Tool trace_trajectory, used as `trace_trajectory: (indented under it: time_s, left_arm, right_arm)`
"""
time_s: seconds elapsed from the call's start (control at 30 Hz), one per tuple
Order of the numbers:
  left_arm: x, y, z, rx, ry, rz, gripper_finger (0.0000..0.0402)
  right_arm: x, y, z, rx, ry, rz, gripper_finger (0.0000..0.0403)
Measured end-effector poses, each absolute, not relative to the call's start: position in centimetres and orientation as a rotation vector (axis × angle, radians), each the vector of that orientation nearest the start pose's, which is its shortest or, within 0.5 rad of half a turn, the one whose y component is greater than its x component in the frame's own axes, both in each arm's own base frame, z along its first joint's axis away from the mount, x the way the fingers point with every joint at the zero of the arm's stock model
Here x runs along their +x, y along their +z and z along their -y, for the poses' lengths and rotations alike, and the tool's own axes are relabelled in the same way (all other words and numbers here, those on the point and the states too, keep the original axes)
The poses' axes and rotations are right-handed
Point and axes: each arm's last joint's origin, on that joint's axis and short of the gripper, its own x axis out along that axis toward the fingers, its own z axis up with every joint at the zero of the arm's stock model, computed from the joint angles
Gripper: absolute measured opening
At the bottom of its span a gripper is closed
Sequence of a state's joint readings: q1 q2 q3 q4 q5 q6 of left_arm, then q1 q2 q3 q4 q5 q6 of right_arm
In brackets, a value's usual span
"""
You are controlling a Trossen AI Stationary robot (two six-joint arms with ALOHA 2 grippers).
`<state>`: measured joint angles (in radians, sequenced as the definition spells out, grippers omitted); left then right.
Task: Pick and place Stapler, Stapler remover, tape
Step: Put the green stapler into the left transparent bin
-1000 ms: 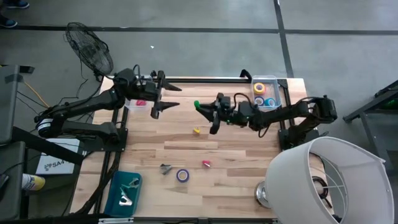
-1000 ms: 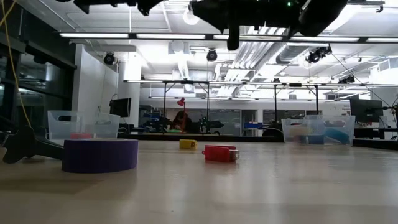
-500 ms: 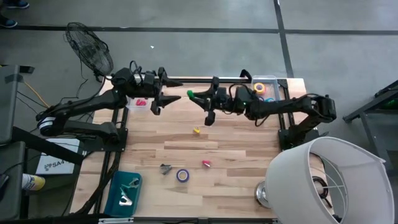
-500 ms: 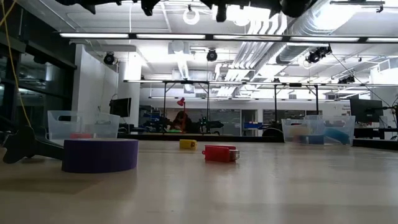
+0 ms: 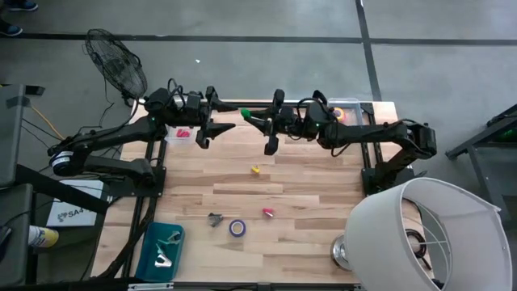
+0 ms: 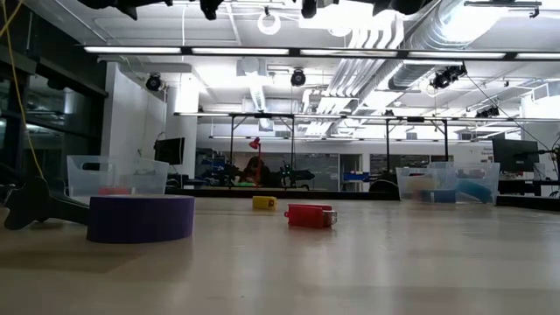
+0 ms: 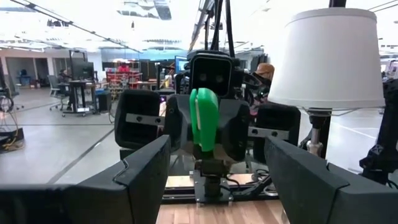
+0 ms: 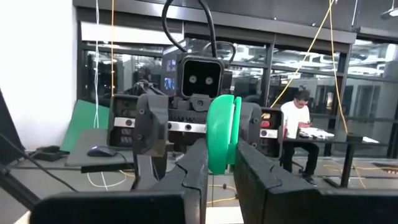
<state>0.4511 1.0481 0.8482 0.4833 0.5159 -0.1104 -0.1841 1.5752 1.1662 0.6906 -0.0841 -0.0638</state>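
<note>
Green plastic flat piece [image 8: 221, 133] was clamped on edge between fingers of your right gripper [image 5: 257, 121], raised above table's far edge [image 5: 266, 103], facing left gripper [image 5: 216, 125]. Left gripper's fingers [image 7: 140, 177] stood spread wide, empty, piece [image 7: 203, 119] just beyond them, not touching. Purple tape ring [image 5: 237, 228] lay flat on wooden table near front; small red stapler [image 5: 267, 212] beside it, small yellow stapler [image 5: 255, 170] mid-table. Clear bin [image 5: 352, 113] sat at far right corner, teal tray [image 5: 150, 250] front left.
</note>
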Motion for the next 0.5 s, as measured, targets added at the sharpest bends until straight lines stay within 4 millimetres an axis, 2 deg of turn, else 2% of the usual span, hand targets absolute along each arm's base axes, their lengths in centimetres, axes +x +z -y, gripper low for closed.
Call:
trace_trajectory:
  time_s: [0.33,0.5]
  left_arm:
    - [21.2,37.1,-8.69,0.035,-0.077,0.273,0.0256]
    - [21.22,37.09,-8.7,0.035,-0.077,0.272,0.0256]
  right_arm:
    - [36.37,34.39,6.57,-0.089,-0.115,0.275,0.0043]
    - [36.28,34.6,6.56,-0.091,-0.116,0.292,0.0043]
